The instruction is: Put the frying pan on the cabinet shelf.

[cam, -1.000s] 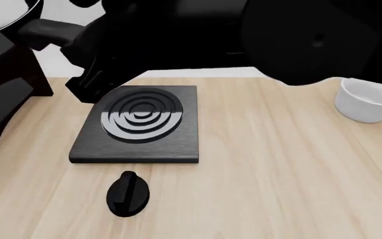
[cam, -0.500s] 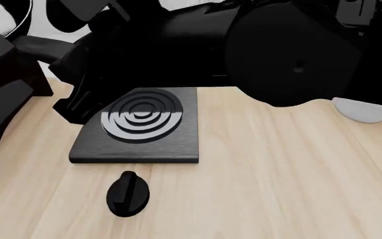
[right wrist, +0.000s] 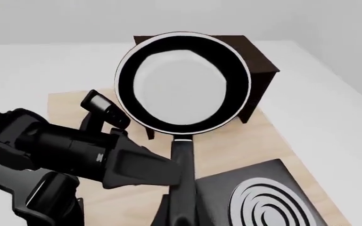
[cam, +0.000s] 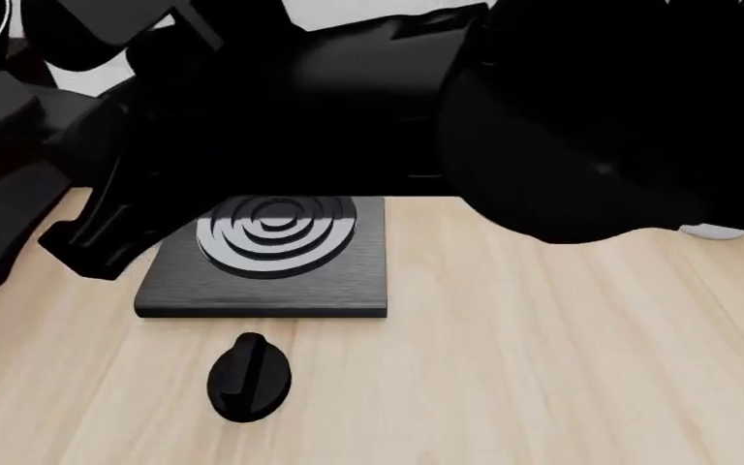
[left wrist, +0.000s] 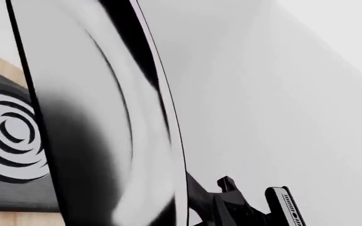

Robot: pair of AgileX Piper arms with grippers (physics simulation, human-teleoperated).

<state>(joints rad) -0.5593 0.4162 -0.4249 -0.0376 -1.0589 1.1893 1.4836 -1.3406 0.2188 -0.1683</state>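
1. Black with a pale inside, the frying pan (right wrist: 182, 83) is held up in the air, seen in the right wrist view in front of the top of the dark cabinet (right wrist: 259, 70), not resting on any board. Its long handle (right wrist: 182, 174) runs back toward that camera and its pale rim rings the bowl.
2. In the left wrist view the pan (left wrist: 86, 117) fills the near side as a tilted, blurred disc, with the left gripper (left wrist: 250, 207) partly visible beyond its rim; how far those jaws stand apart cannot be told.
3. The right gripper is not itself visible; the handle leads to the bottom edge of its wrist view, so its jaw state cannot be told either.
4. Against the front view half a second ago, the dark arm masses (cam: 476, 107) have spread lower and wider over the far half of the bench, now covering the far edge of the burner plate (cam: 268, 257) and nearly all of the white bowl (cam: 721, 231) at the far right edge.
5. The burner plate and the oval knob (cam: 249, 378) lie as before, the knob nearer the front edge, apart from the plate.
6. Bare tabletop (cam: 541, 368) lies across the near right part of the bench and along the front edge.
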